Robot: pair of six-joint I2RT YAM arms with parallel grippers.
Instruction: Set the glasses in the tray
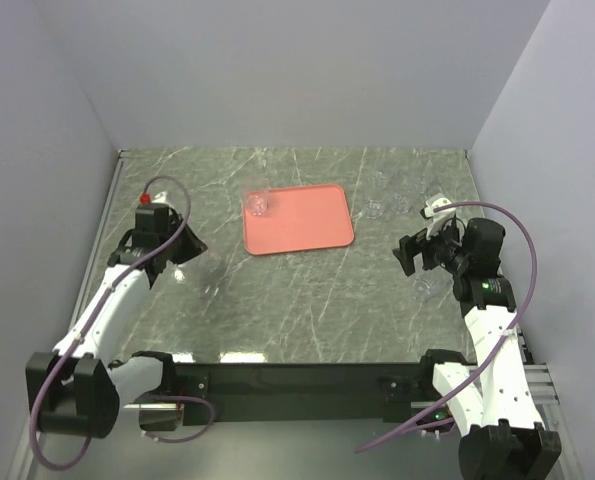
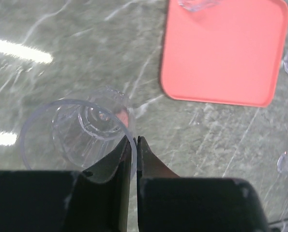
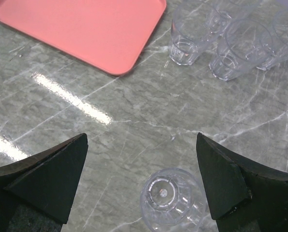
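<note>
On the marble table (image 1: 307, 300), my left gripper (image 2: 134, 138) pinches a glass (image 2: 85, 125) by its rim; my right gripper (image 3: 141, 136) gapes wide, second glass (image 3: 167, 200) at six o'clock.

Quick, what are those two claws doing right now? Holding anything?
Left gripper: closed, pinching the rim of a glass.
Right gripper: open, holding nothing.

Premises presented as a robotics laboratory test cell. Plain pale partition walls (image 1: 277, 70) boxed in a grey marble-patterned bench (image 1: 307, 290) on three sides. Two robot arms (image 1: 107, 310) (image 1: 492, 340), trailing looped purple cables (image 1: 530, 255), were bolted to a black rail (image 1: 297, 378) along its near edge.
</note>
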